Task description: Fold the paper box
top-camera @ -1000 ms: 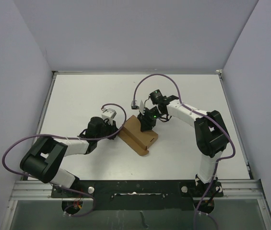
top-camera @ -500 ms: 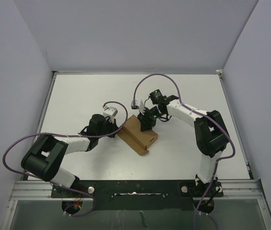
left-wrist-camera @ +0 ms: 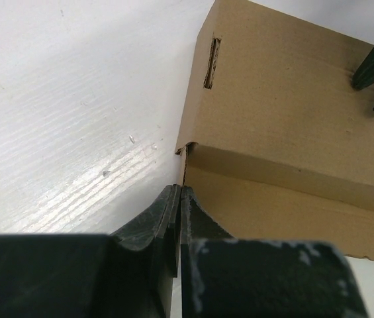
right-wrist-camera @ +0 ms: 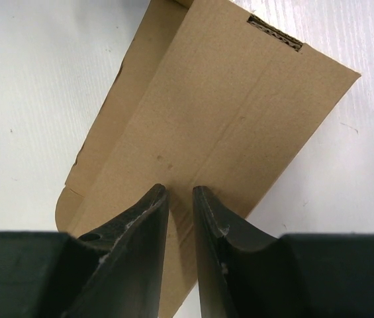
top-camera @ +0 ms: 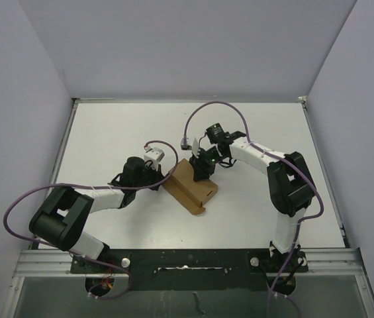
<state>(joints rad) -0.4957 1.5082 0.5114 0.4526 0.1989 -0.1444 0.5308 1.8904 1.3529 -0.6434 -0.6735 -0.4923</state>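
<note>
We see left gripper (left-wrist-camera: pixel 179 195) pinched shut, empty, tips at the paper box (top-camera: pixel 192 187) corner. Box sits mid-frame, partly folded, probably more flaps left to tuck. Right gripper (right-wrist-camera: pixel 179 193) narrowly parted, holding nothing, pressing its top panel.

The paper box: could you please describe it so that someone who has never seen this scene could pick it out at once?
On the white table, look at the middle, where the left claw and right claw point. The paper box lies there, partly folded brown cardboard with a narrow slot cut near one edge. It is the only brown thing there.
</note>
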